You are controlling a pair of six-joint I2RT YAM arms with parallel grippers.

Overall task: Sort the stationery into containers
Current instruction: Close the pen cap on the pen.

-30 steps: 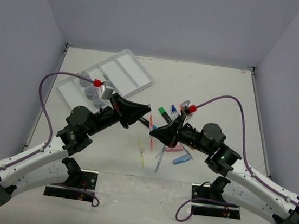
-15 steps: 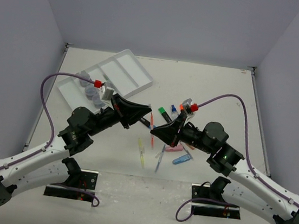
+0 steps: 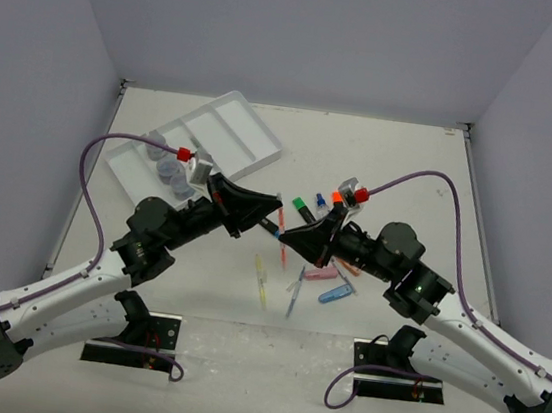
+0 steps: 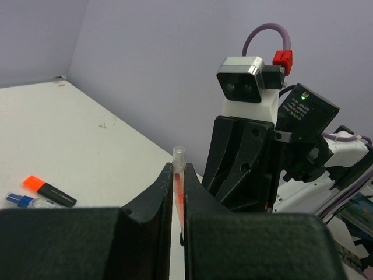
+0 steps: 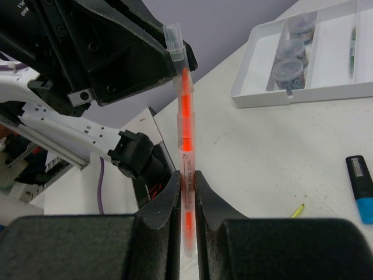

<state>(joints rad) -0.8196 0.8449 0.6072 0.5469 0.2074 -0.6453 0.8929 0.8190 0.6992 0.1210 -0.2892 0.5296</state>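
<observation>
Tabletop: left end effector, right end effector clamp pen; right wrist shows tray.

My left fingers and right fingers are meeting tip to tip over the middle of the tabletop, both pinching one pen, so it is passing between them. Loose pens are cluttering the surface beneath and rightward. The tray is blocking the far left; the far right is lying open.

Left gripper faces right gripper, both closed.
</observation>
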